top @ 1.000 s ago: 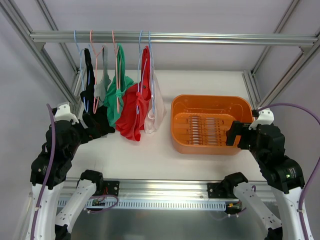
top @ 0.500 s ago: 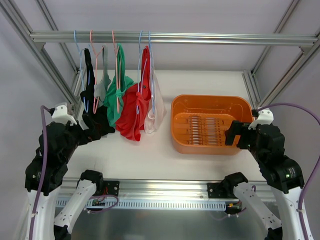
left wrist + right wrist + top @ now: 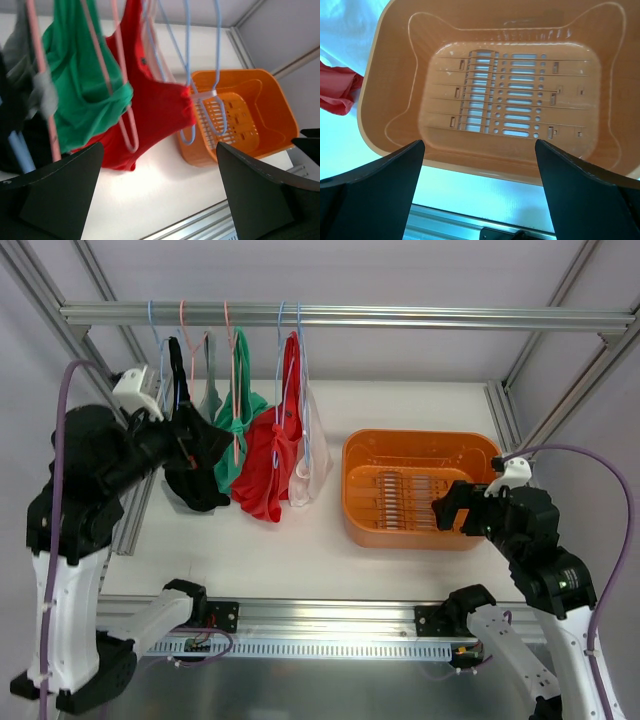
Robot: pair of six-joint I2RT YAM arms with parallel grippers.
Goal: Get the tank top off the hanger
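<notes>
Left claw (image 3: 160, 200), jaws spread and empty, just beside the black tank top (image 3: 200, 492) on its hanger (image 3: 162, 362); right claw (image 3: 480, 185) likewise spread. Fabric light and limp: best pinched at a shoulder strap.

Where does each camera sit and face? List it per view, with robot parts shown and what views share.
Top external: above and behind the bases, looking down on the rail, green tank top, red tank top, orange basket and table; both arms show, left gripper and right gripper.
Left wrist: faces the green and red tops and the basket; its open fingers fill the bottom corners.
Right wrist: looks down into the basket; its open fingers show likewise.
Shared: all three see the basket.
</notes>
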